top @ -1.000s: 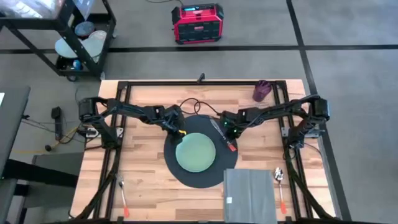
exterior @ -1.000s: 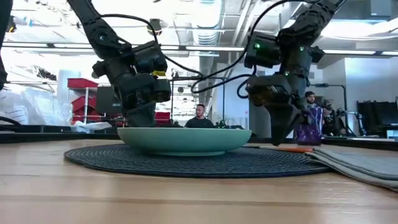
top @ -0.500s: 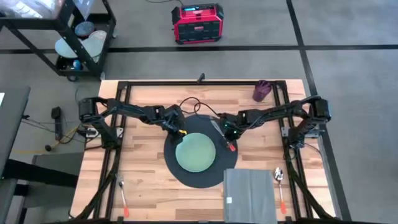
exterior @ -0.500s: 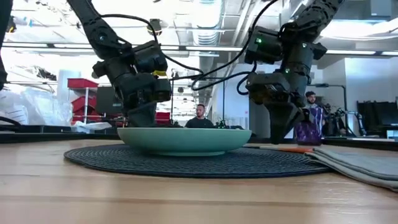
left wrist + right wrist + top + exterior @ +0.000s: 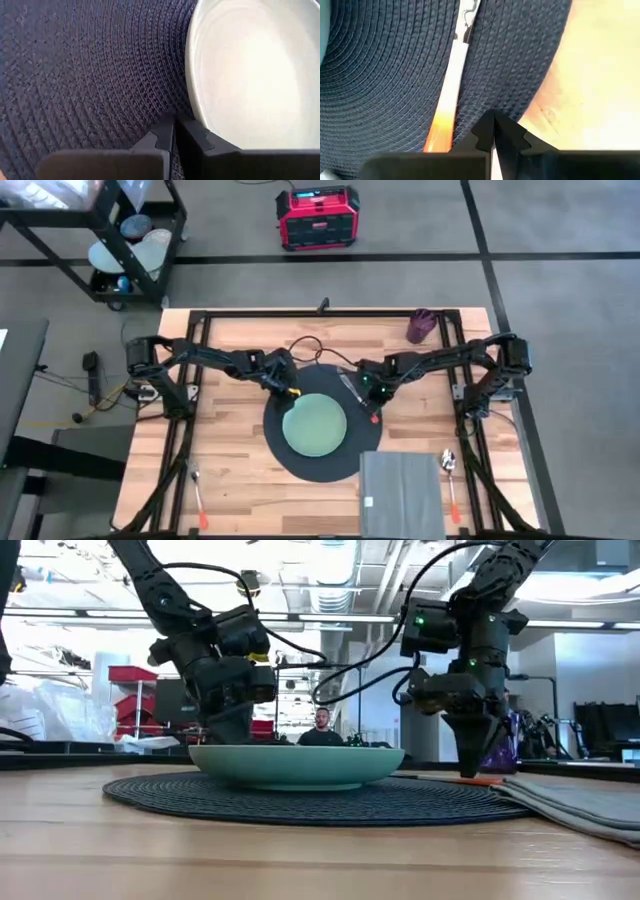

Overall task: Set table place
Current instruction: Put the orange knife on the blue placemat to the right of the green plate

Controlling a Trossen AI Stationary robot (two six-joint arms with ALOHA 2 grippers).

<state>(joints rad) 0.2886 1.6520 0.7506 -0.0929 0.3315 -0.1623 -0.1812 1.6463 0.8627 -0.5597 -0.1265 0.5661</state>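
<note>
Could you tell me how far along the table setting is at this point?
Done: the green plate sits on the round placemat, with the grey napkin alongside. In hand: the right gripper, fingers shut, is at the orange-handled utensil on the mat's edge; the left gripper, also shut, rests by the plate. Left: spoon, other utensil and purple cup lie apart.

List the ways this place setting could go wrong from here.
1. The right gripper hangs shut just above the orange-handled utensil lying on the round dark woven placemat; dropping could knock it askew.
2. The left gripper, shut beside the pale green round plate, could nudge its rim.
</note>
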